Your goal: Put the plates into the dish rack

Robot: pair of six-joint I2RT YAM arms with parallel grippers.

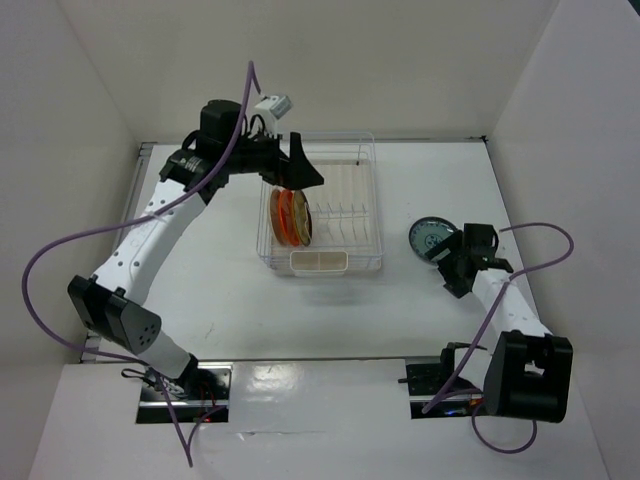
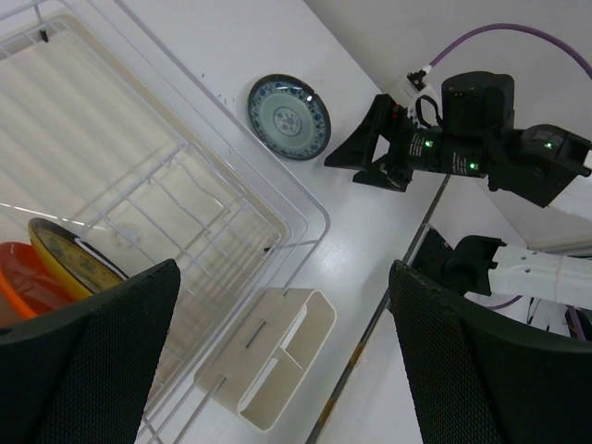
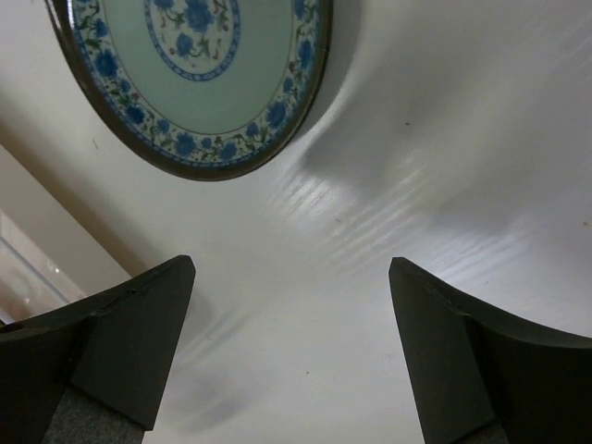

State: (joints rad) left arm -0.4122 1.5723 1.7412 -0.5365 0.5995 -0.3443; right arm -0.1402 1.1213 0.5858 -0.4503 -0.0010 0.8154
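Three plates [image 1: 293, 218] stand in your dish rack [image 1: 378, 222]; left gripper [image 1: 300, 175] and right gripper [image 3: 291, 268] gape empty, the right near a blue-patterned plate [image 3: 199, 83].

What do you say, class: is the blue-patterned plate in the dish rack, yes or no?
No, the blue-patterned plate lies flat on the table, outside the dish rack to its right.

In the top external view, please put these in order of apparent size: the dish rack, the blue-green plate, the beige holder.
1. dish rack, clearly the largest.
2. blue-green plate and beige holder: about alike, the holder longer, the plate wider, so I do not rank them.
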